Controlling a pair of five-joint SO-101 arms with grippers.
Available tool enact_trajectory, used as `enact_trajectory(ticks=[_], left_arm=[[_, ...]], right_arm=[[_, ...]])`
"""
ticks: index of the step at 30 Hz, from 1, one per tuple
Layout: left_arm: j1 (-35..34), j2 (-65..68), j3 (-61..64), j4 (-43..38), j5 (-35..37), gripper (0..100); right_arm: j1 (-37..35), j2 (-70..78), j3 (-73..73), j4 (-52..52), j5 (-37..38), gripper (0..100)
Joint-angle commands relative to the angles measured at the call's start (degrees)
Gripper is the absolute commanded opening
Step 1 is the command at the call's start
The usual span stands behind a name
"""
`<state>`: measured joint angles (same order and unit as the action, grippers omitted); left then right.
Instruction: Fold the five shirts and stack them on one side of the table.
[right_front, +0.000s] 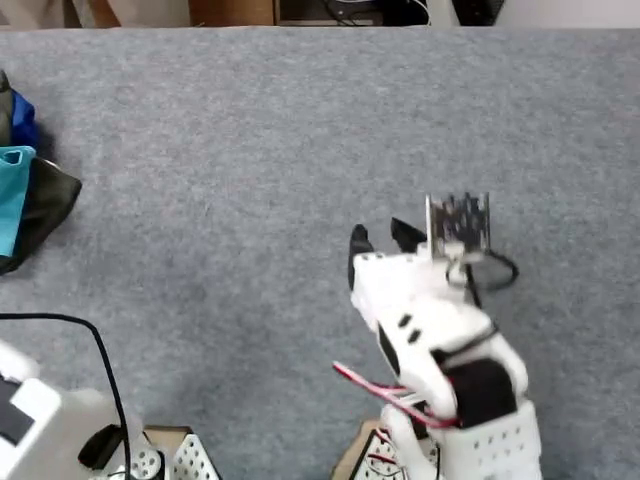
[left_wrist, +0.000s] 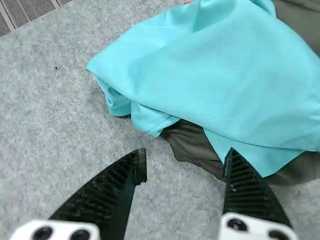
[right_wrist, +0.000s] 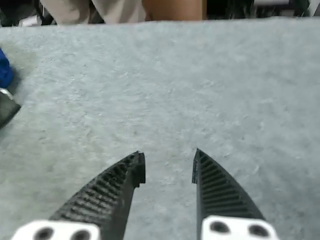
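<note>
Over at the left edge of the table (right_front: 250, 130), a crumpled teal shirt (left_wrist: 215, 75) lies draped over a dark shirt (left_wrist: 192, 145), with a blue shirt (right_front: 20, 120) just beside them. Left gripper (left_wrist: 186, 155) hovers right at the dark shirt's edge, jaws spread wide, gripping nothing. Right gripper (right_wrist: 168, 155) sits well apart over bare mid-table, jaws parted too
</note>
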<state>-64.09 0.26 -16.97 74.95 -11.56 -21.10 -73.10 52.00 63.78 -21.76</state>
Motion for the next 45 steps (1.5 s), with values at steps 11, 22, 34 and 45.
enact_trajectory(ticks=[11,22,34,45], left_arm=[[8.2,24.0,-22.6,-4.1,2.9,25],[11.4,42.0,-33.2,-10.5,11.3,17],[11.5,43.2,-43.7,5.7,11.6,2],[18.1,42.1,-78.6,26.0,11.7,2]], right_arm=[[-6.3,28.9,-27.2,9.3,-1.2,17.7],[-6.3,31.8,-27.6,9.0,-1.2,17.5],[-6.3,31.4,-27.8,9.1,-1.1,17.5],[-5.9,31.3,-27.8,9.3,-0.9,17.5]])
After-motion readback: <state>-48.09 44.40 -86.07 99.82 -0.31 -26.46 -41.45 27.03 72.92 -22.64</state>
